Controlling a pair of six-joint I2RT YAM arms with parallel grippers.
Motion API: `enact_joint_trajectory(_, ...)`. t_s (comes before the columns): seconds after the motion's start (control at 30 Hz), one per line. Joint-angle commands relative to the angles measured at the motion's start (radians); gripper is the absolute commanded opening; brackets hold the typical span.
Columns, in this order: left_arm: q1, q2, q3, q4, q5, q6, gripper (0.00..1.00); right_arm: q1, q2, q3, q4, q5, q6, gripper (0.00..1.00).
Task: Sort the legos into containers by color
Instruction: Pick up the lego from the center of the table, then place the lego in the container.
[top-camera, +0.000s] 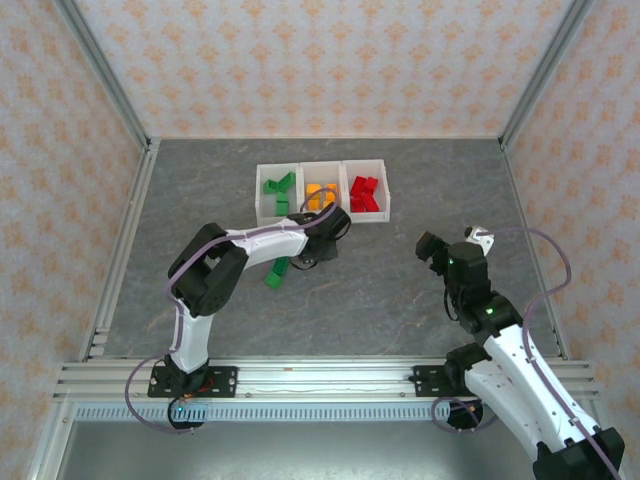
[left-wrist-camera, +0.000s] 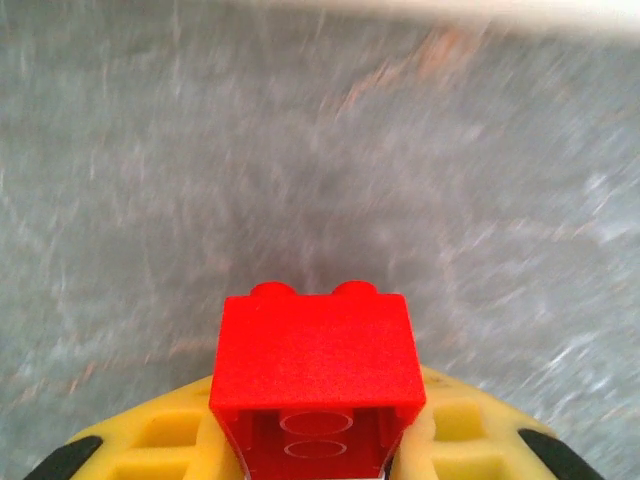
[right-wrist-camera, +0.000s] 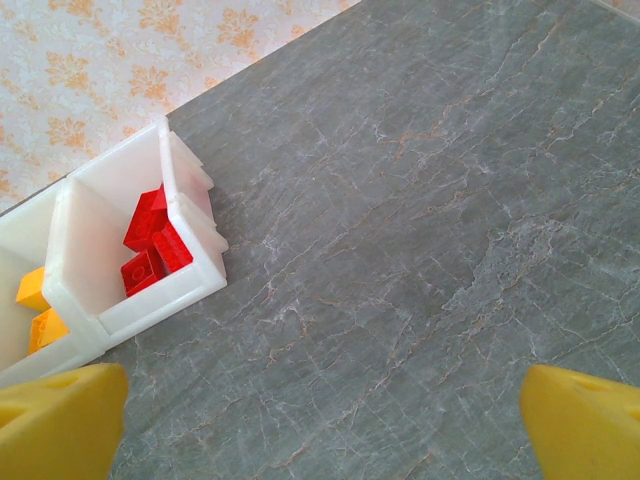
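**Top view.** The left gripper (top-camera: 314, 252) hangs just in front of the row of three joined white bins (top-camera: 320, 164), over the grey table (top-camera: 400, 310). Loose green bricks (top-camera: 277, 273) lie on the table just beside this gripper, toward its arm's elbow. The left bin holds sorted green bricks (top-camera: 277, 189), the middle bin holds orange bricks (top-camera: 320, 193), and the right bin holds sorted red bricks (top-camera: 365, 193). The right gripper (top-camera: 428, 244) hovers over bare table, well apart from the bins and to their right.

**Left wrist view.** The left gripper (left-wrist-camera: 315, 445) is clamped on a single red brick (left-wrist-camera: 315, 360), which is pinched between the yellow pads (left-wrist-camera: 160, 435). The brick's two studs point away from the camera and its hollow underside faces the lens. The table behind is blurred, so contact between brick and table cannot be judged.

**Right wrist view.** The right gripper (right-wrist-camera: 320, 430) has its yellow fingertips (right-wrist-camera: 55, 420) spread wide with nothing between them. Beyond them stand the bins (right-wrist-camera: 140, 300), with the sorted red bricks (right-wrist-camera: 150, 245) and the orange bricks (right-wrist-camera: 35, 310) in adjoining compartments.
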Motion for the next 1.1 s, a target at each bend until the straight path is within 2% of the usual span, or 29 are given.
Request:
enact_joint_trajectory(0.0,0.021,-0.049,0.057,0.053,-0.091,0.047,0.23,0.002,-0.012,-0.001,-0.002,0.033,0.010,1.00)
enact_joint_trajectory(0.13,0.027,-0.047,0.194,-0.014,-0.134,0.119,0.24,0.002,-0.012,-0.001,-0.002,0.038,0.010,1.00)
enact_joint_trajectory(0.27,0.049,0.021,0.373,-0.066,-0.158,0.198,0.24,0.002,-0.012,-0.001,-0.002,0.041,0.009,1.00)
enact_joint_trajectory(0.57,0.100,0.231,0.725,-0.150,-0.083,0.271,0.24,0.001,-0.018,0.006,-0.011,0.056,0.001,1.00)
enact_joint_trajectory(0.9,0.098,0.346,0.750,0.058,0.193,0.189,0.25,0.002,-0.009,0.004,-0.007,0.060,-0.007,1.00)
enact_joint_trajectory(1.07,0.094,0.359,0.729,0.154,0.251,0.162,0.29,0.002,-0.008,0.003,-0.004,0.063,-0.008,1.00)
